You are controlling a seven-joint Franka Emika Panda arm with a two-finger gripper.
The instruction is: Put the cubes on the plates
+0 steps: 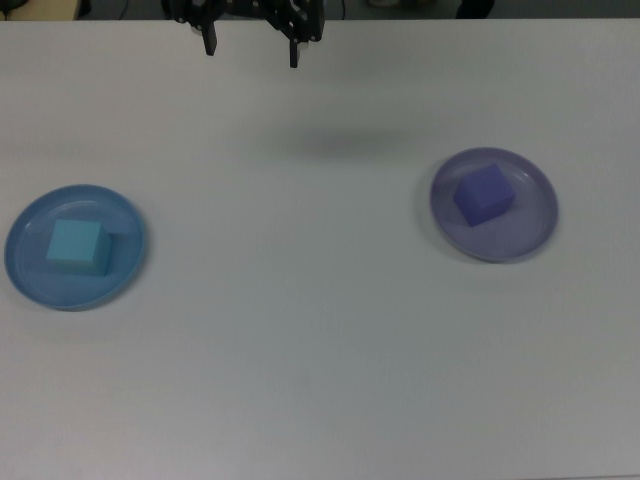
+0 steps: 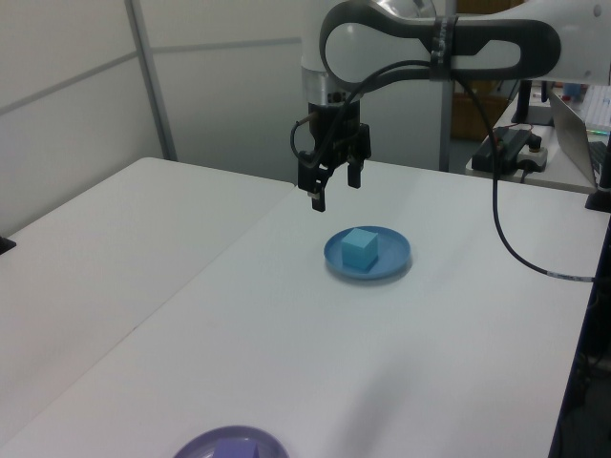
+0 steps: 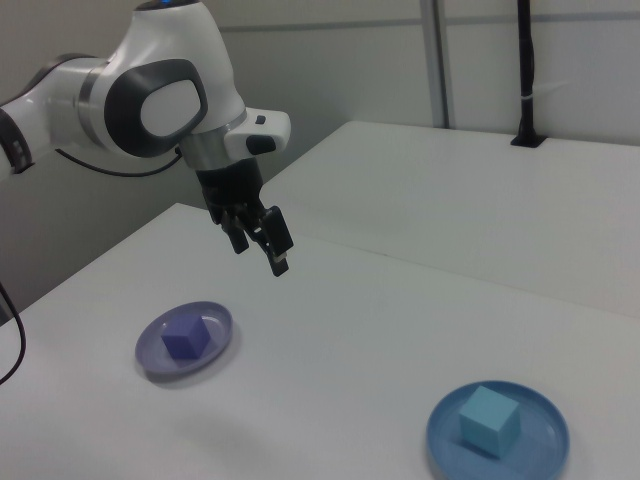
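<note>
The light cyan cube (image 1: 76,246) rests on the blue plate (image 1: 30,280) at the top view's left. On the pale lavender plate (image 1: 522,236), at the top view's right, sits the purple cube (image 1: 484,194). My gripper (image 1: 251,50) hangs open and empty high above the table, near the top view's upper edge, between the two plates and apart from both. The left view has the gripper (image 2: 336,189) up behind the cyan cube (image 2: 360,248) and the blue plate (image 2: 396,258). In the right view the gripper (image 3: 261,256) hovers above and beyond the purple cube (image 3: 185,339).
A second white table (image 2: 86,248) adjoins along a seam on the left view's left. A black cable (image 2: 520,258) hangs from the arm on the left view's right, near a side desk with electronics (image 2: 516,148). A black pole (image 3: 525,70) stands far back in the right view.
</note>
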